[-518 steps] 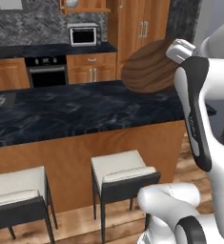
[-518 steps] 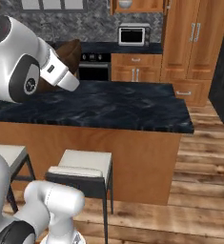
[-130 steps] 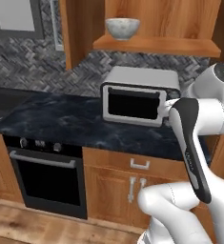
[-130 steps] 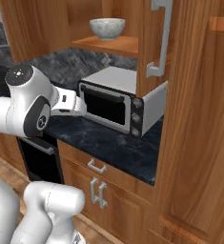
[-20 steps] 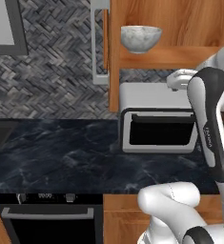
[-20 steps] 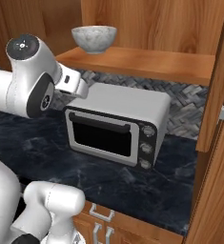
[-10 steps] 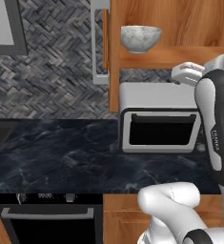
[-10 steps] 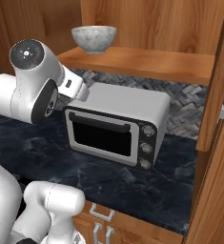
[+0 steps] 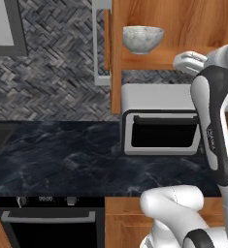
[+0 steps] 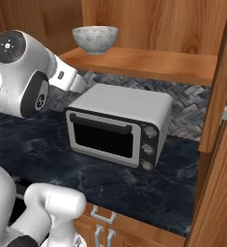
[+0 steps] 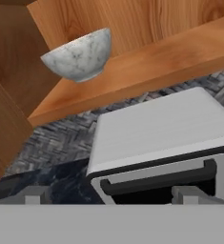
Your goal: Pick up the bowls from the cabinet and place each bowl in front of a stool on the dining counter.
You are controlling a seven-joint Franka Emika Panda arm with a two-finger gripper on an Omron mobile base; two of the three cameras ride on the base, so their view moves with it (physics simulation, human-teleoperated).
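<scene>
A round grey-white marbled bowl (image 9: 143,39) is sitting on the smooth warm-brown wooden cabinet (image 10: 148,65) shelf, above a boxy white toaster oven (image 10: 117,130) on black veined stone. The gripper (image 11: 111,195) is hanging empty, jaws spread wide apart.

You've got a white toaster oven (image 9: 160,121) at centre right of the left base frame, sitting on a black marbled surface (image 9: 62,160) with white veining. Its dark glass door carries a black bar handle, and in the right base frame three round knobs (image 10: 146,147) run down its front right side. Behind it, a grey herringbone tile backsplash (image 9: 47,68) fills the upper left. At the bottom left you see a built-in oven (image 9: 47,223), knobs along its top edge.
</scene>
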